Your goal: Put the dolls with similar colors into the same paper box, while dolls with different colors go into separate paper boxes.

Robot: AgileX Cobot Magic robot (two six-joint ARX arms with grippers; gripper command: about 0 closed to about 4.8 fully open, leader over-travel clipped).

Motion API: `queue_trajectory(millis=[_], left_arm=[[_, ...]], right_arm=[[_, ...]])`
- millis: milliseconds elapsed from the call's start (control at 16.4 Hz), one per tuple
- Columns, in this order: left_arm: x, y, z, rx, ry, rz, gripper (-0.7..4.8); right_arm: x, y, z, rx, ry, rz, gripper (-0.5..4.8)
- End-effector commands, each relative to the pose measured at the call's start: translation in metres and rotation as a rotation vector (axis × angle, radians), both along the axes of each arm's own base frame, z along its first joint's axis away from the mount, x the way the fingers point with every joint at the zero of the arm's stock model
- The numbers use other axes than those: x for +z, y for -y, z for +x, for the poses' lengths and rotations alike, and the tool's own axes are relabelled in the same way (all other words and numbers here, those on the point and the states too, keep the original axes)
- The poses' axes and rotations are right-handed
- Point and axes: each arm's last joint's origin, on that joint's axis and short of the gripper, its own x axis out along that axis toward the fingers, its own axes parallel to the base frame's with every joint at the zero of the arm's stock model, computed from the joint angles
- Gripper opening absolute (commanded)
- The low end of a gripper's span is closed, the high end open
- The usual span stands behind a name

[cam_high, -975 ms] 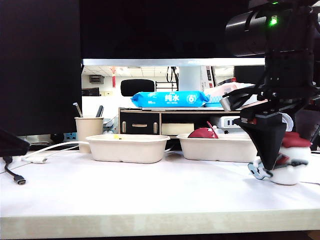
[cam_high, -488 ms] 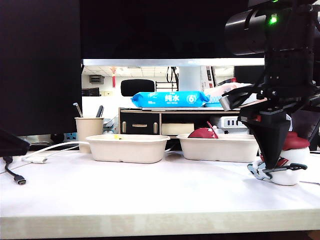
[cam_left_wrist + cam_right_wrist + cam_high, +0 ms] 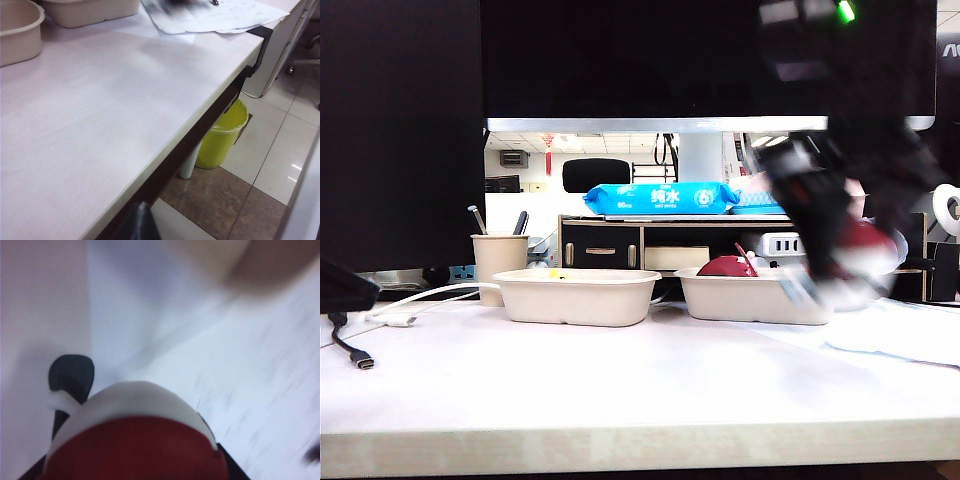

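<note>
White table (image 3: pixel 620 380) out front has lots of room. My right claw (image 3: pixel 835 270) carries the red-capped doll (image 3: pixel 865 255) beside the right paper box. My right wrist view shows it squeezed at its round, slippery middle. My left claw is shut.

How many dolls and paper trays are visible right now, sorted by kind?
White dolls with dark-red caps: 2, one in the right gripper at, one in the right tray at.
Beige paper trays: 2.
Total: 4
</note>
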Motion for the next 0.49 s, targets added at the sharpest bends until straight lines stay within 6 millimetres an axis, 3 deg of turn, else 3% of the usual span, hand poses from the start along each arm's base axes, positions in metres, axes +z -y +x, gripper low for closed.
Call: queue_trajectory(millis=[61,183,305,488], left_arm=[[0.002,-0.003,0.004,0.028,0.012,-0.019,-0.05],[0.004,-0.013,0.012,0.146,0.031,-0.037,-0.05],[0.007,-0.02,0.016,0.233,0.057,-0.058,-0.05],[0.012,-0.03,0.02,0.333,0.111,-0.097,-0.05]], right_arm=[[0.033,-0.006,0.012,-0.008,0.146,0.065,2.06],[0.055,-0.009,0.022,0.004,0.256,0.106,2.06],[0.062,-0.008,0.03,0.004,0.331,0.135,2.06],[0.048,0.005,0.053,-0.028,0.333,0.136,2.07]])
